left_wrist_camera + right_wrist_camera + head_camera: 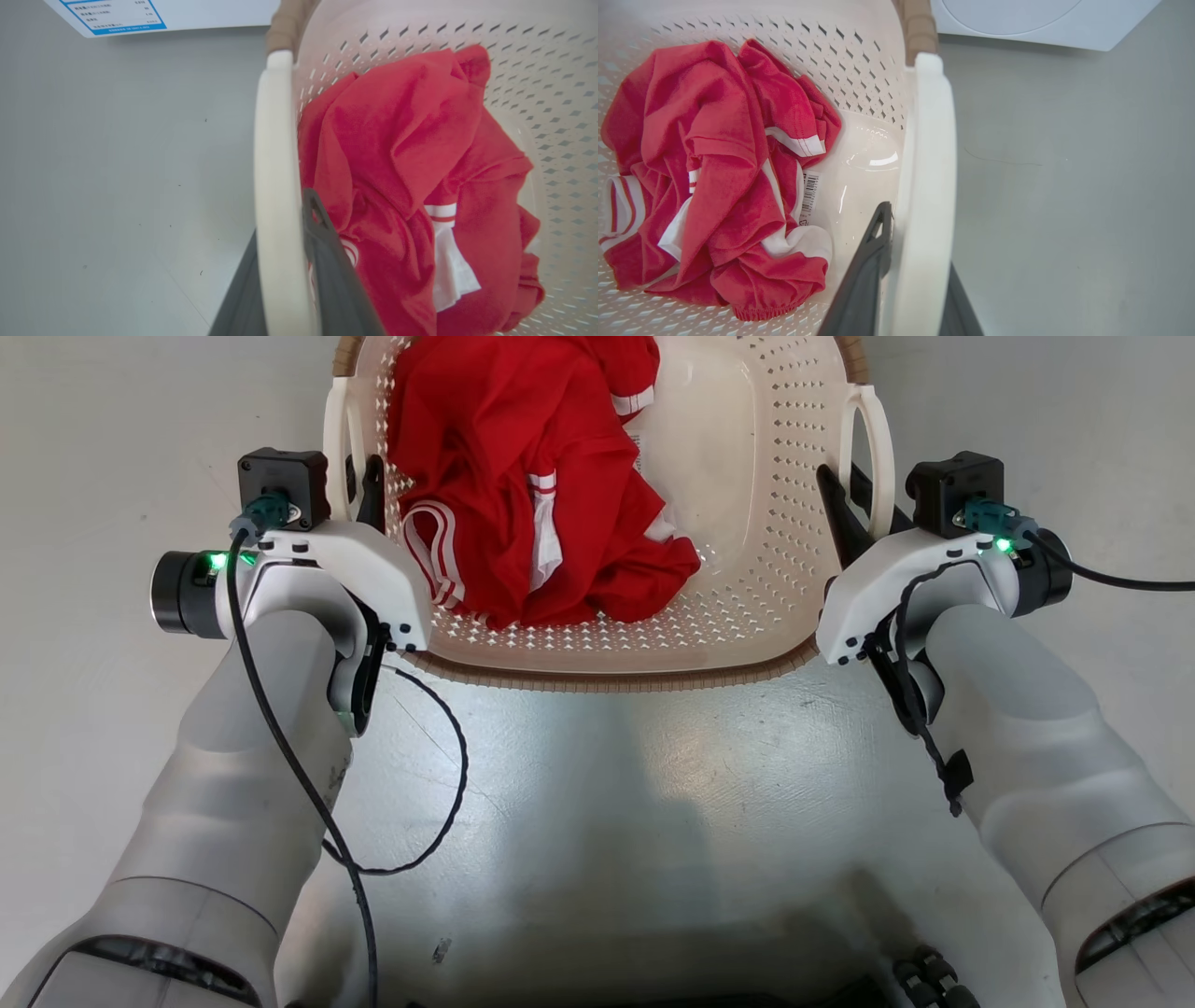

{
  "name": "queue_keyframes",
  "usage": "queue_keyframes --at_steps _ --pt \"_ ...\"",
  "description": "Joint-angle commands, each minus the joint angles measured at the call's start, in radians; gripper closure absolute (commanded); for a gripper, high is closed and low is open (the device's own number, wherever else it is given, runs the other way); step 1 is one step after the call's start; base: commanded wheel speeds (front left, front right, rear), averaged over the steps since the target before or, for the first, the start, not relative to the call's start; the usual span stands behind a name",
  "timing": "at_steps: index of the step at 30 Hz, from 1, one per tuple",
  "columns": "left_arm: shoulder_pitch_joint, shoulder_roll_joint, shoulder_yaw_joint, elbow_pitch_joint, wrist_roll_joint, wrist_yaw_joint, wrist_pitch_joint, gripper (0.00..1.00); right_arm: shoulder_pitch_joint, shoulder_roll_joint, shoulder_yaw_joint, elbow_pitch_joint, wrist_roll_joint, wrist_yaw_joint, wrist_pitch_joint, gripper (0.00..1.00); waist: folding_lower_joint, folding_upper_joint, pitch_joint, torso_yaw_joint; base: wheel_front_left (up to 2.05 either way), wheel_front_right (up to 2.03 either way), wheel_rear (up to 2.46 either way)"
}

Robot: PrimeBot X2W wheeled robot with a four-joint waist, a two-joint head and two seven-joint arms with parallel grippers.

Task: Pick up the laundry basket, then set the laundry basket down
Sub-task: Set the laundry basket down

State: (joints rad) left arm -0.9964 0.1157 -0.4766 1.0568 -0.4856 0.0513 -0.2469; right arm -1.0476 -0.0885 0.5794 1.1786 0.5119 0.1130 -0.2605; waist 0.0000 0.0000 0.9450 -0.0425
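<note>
At the laundry basket's (775,523) left side, the left gripper (362,485) is clenched on the left loop handle (334,439). In the left wrist view the white band of that handle runs up between the two dark fingers (327,266), one inside the basket wall and one outside, both seemingly pressed against it. Beyond the basket on that side lies bare grey floor (597,803), and a white panel with a blue-bordered label (117,16) shows past the basket's far end.

The basket itself sits squarely between the two forearms, straight ahead of the robot. A crumpled red garment with white stripes (523,476) is heaped in its left half, and the right half of its bottom is bare. Whether its base rests on the floor or hangs just above it cannot be told.

At the basket's right side, the right gripper (854,495) grasps the right loop handle (878,448) in the same way, with the inner finger (868,261) lying against the handle's inner face. A white appliance (1041,18) stands beyond the basket's far right corner.

With both handles held, the step in hand looks to be the release itself. The next move probably calls for both grippers to open and let go of the handles. That would leave the basket standing on the floor.
</note>
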Motion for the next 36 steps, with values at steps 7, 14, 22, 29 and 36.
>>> queue_keyframes --at_steps 7,14,22,29,36 --pt "-0.017 -0.002 0.044 -0.012 0.047 -0.022 -0.015 1.00 0.070 0.038 0.015 -0.011 -0.032 0.018 -0.001 1.00 0.0000 0.0000 0.006 0.001 0.00 0.00 0.00" --pt "-0.018 -0.010 0.068 0.001 0.073 -0.030 -0.015 1.00 0.068 0.038 0.008 -0.005 -0.034 0.018 -0.001 1.00 0.0000 0.0000 0.013 -0.001 0.00 0.00 0.00" --pt "-0.019 -0.018 0.103 0.011 0.082 -0.024 -0.015 0.00 0.054 0.038 -0.044 -0.008 -0.061 0.018 -0.001 0.00 0.0000 0.0000 0.027 -0.005 0.00 0.00 0.00" --pt "-0.013 -0.025 0.127 0.017 0.098 -0.026 -0.015 0.00 0.058 0.038 -0.104 -0.014 -0.107 0.018 -0.001 0.00 0.0000 0.0000 0.029 -0.007 0.00 0.00 0.00" --pt "-0.010 -0.028 0.149 0.022 0.115 -0.025 -0.015 0.00 0.067 0.038 -0.155 -0.025 -0.148 0.018 -0.001 0.00 0.0000 0.0000 0.021 -0.008 0.00 0.00 0.00"
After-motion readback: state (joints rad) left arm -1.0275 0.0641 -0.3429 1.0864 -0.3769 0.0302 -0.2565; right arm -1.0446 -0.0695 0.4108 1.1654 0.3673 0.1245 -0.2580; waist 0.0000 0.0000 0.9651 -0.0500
